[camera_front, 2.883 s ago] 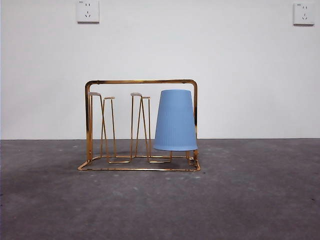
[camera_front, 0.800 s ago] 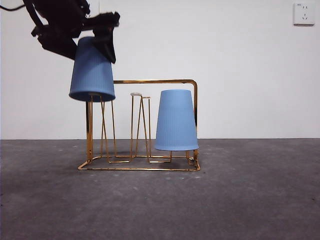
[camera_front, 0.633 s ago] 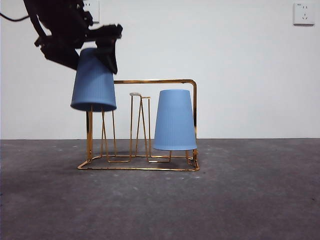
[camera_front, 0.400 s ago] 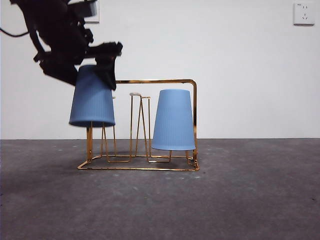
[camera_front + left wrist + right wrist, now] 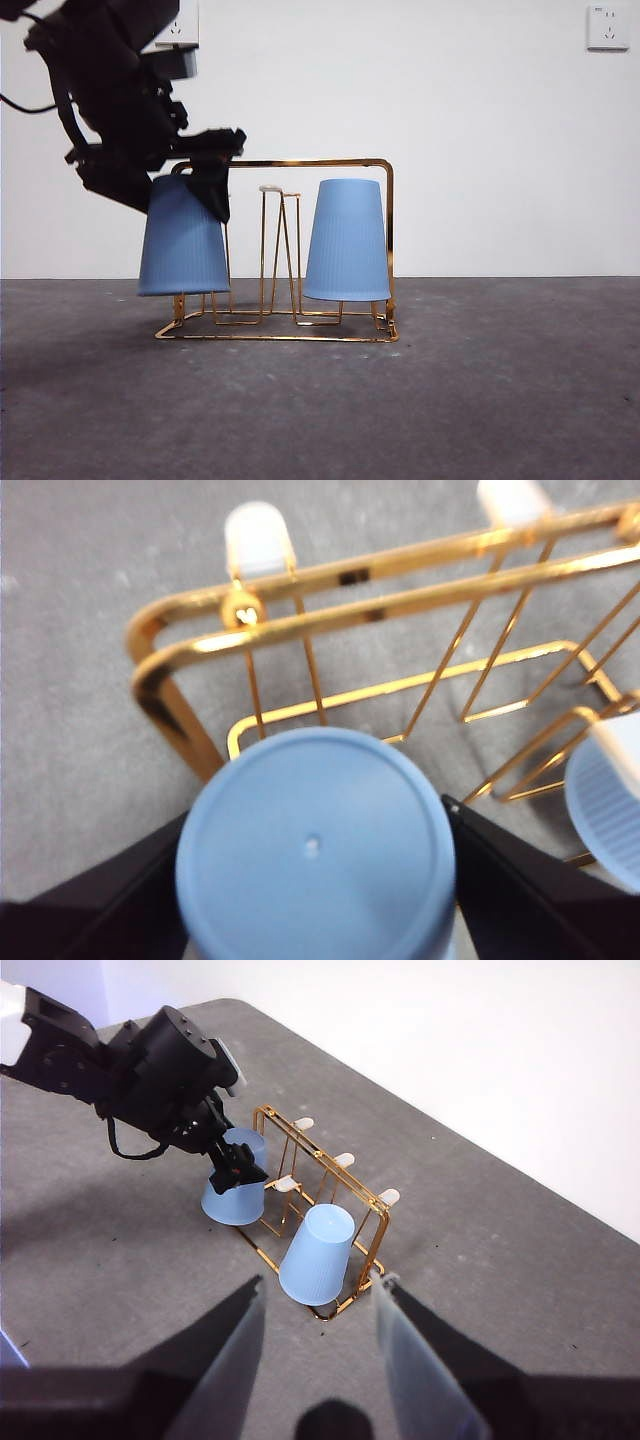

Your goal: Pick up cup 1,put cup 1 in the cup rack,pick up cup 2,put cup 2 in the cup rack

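Note:
My left gripper is shut on the top of an upside-down blue cup and holds it low over the left-end prongs of the gold wire cup rack. In the left wrist view the black jaws flank this cup beside the rack's frame. A second blue cup sits upside down on the rack's right end. My right gripper is open and empty, high above the table, looking down on the rack, both cups and the left gripper.
The rack's middle prongs with white caps stand bare between the cups. The grey table spreads in front and to the right. A white wall with a socket stands behind.
The left arm came in with a blue cup and has lowered it steadily over the rack's left prongs. The cup on the right end wobbled a little.

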Action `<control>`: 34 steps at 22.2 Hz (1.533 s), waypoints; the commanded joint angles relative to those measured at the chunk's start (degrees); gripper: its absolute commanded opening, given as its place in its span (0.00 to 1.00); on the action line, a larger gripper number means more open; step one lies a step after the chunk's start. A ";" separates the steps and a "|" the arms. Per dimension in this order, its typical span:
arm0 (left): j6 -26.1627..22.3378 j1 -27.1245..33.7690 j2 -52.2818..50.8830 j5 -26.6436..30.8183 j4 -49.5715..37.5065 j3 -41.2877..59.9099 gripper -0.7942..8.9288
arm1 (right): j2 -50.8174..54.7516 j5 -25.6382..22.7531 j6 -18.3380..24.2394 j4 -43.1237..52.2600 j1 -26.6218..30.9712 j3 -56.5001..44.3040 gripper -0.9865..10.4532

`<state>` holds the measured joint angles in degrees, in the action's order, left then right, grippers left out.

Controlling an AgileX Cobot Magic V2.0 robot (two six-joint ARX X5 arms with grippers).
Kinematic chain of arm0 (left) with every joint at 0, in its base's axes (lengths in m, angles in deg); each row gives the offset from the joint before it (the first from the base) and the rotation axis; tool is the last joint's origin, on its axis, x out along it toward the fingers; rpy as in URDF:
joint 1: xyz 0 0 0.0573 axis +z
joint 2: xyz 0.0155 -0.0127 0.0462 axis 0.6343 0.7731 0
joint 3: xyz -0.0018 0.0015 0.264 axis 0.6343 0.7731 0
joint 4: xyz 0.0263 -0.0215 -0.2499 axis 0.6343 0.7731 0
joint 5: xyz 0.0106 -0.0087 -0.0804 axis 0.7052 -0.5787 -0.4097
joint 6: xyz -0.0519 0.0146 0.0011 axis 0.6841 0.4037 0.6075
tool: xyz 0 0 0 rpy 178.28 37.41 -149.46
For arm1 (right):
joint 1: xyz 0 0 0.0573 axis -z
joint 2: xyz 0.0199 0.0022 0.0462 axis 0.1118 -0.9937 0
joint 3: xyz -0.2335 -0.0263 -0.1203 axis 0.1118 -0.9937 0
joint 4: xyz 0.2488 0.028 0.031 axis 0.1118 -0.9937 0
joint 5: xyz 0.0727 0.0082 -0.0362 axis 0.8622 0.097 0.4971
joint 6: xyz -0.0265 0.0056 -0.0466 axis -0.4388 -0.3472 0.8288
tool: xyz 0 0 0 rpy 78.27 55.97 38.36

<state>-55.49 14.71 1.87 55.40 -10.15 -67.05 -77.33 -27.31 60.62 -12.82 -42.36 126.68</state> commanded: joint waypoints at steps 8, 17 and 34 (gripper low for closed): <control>3.45 -0.96 4.76 -0.98 2.32 0.57 0.09 | -0.28 0.00 -0.44 0.59 -0.02 -0.24 0.25; 4.24 -0.81 4.74 -3.32 5.46 0.55 0.60 | -0.31 0.00 -0.44 0.55 -0.02 -0.24 0.25; 4.96 -0.81 -0.52 -4.90 14.08 0.52 0.60 | -0.63 0.00 -0.20 0.28 -0.02 -0.24 0.25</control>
<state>-51.00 13.92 1.91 50.90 3.38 -66.43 -77.86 -27.31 60.62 -12.80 -42.36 126.68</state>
